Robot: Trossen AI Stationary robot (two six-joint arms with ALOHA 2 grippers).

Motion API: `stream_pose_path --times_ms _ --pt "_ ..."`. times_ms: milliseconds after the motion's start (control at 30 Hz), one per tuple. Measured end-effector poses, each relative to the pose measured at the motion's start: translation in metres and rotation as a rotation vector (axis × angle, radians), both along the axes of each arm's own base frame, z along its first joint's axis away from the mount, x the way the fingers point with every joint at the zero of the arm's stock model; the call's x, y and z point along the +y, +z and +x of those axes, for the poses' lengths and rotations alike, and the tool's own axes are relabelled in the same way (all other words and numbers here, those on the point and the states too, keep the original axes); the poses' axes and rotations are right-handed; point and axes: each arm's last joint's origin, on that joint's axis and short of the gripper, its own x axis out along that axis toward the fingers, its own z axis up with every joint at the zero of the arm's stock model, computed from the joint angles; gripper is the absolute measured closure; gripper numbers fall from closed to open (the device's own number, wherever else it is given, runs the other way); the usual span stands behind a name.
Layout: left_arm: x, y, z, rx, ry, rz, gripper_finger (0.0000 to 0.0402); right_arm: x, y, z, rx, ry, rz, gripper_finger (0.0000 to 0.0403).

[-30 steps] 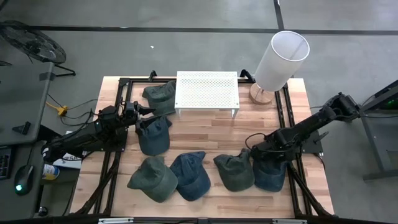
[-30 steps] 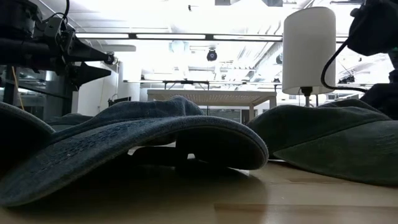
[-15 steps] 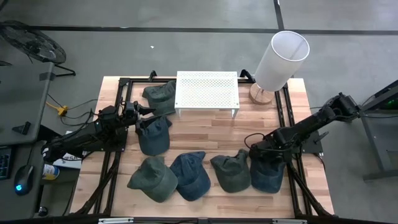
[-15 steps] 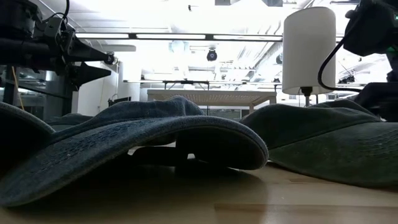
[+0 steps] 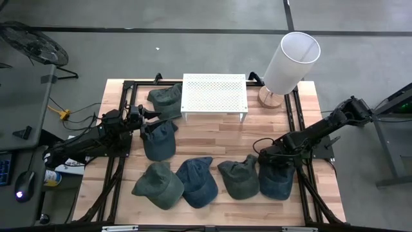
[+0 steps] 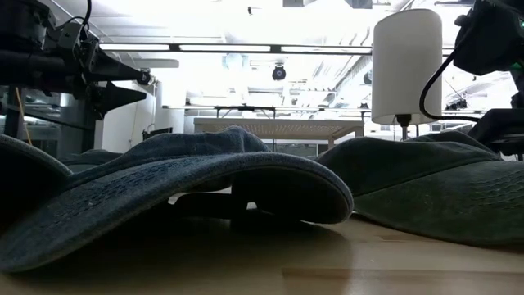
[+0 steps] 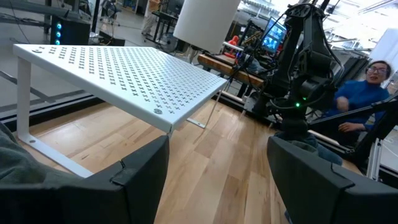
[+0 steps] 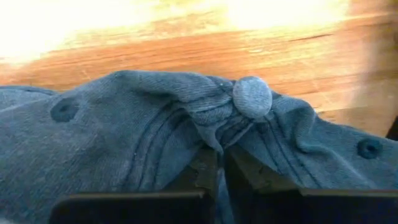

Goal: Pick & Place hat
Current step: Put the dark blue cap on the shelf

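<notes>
High view: right gripper (image 5: 265, 156) low over blue hat (image 5: 277, 179) at table's (image 5: 212, 138) front right, fingers pinched together on crown fabric beside top button (image 8: 252, 97). Left gripper (image 5: 149, 115) waits by white rack (image 5: 214, 95), fingers apart.

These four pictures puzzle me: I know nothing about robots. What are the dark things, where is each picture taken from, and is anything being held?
The dark things are two robot arms at a wooden table. One camera looks straight down, one sits at table-top height, and one rides on each wrist. On the table lie six caps, a white perforated rack and a white lamp. The right end effector is pinched shut on the crown fabric of a blue cap, beside its top button; its wrist picture shows this close up. The left end effector is open and holds nothing, above another blue cap near the rack. Beyond the table, a person in blue sits in the room.
</notes>
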Motion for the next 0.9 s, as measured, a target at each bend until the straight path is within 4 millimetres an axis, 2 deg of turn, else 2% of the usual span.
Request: stream_pose_path --times_ms 200,400,700,900 --pt "0.000 0.000 0.000 0.000 0.000 0.000 0.0134 0.000 0.003 0.000 -0.007 0.038 -0.008 0.0397" --pt "0.000 0.000 0.000 0.000 0.000 0.000 0.0134 -0.003 0.020 0.001 -0.044 0.098 -0.094 0.0399" --pt "0.000 0.000 0.000 0.000 0.000 0.000 0.0134 0.000 0.067 0.012 -0.183 0.254 -0.099 0.0402" --pt "0.000 0.000 0.000 0.000 0.000 0.000 0.0134 -0.001 0.110 0.010 -0.230 0.356 -0.167 0.0402"
